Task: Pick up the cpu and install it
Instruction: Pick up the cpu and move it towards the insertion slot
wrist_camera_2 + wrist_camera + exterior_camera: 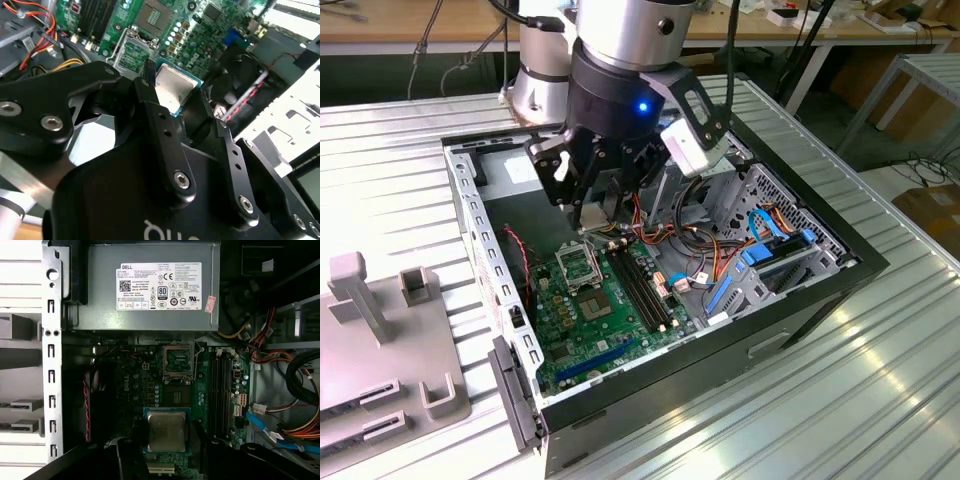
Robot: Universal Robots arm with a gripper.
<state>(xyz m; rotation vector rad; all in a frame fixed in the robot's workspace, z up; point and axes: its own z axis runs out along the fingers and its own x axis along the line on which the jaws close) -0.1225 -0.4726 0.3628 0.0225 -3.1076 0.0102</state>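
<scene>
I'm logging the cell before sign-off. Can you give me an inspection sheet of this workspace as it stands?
Surface: ribbed metal table carrying an open computer case.
Job's things: cpu held above the green motherboard; socket empty.
Clutter: grey fixture block on the exterior view's left of the case.
Grippers: gripper holding the cpu's edges, inside the case.
Cables: red, orange and yellow wires and blue flat cables beyond the memory slots, apart from the socket.
Surroundings: wooden bench behind; cardboard boxes at the exterior view's right.
</scene>
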